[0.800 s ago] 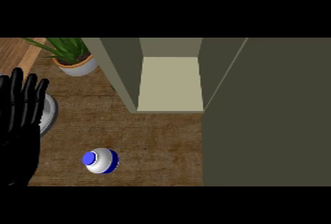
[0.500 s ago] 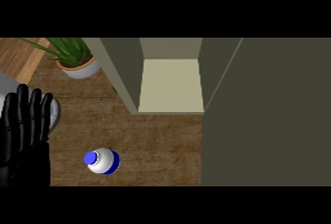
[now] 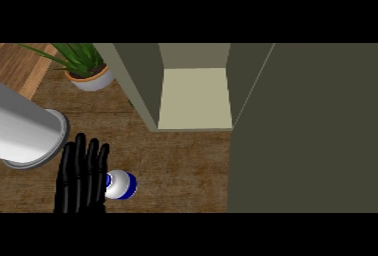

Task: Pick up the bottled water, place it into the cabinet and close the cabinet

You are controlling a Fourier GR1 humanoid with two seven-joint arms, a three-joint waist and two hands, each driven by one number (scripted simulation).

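The bottled water (image 3: 124, 185) stands on the wooden counter near the lower edge, seen from above as a white round shape with a blue band. My left hand (image 3: 81, 175) is right beside it on its left, fingers straight and pointing up, covering the bottle's left side. No finger curls round it. The open cabinet (image 3: 196, 97) shows its pale inner shelf above and to the right of the bottle. Its dark olive door (image 3: 310, 130) fills the right side of the view. My right hand does not show.
A grey cylindrical container (image 3: 26, 132) stands at the left edge, just above my left hand. A potted green plant (image 3: 87, 72) sits at the back left, next to the cabinet's left wall (image 3: 136, 85). Bare wooden counter (image 3: 184, 165) lies between bottle and door.
My left hand has moved right and down from the left edge to the bottle's side, uncovering the grey container. The bottle and the cabinet have not moved.
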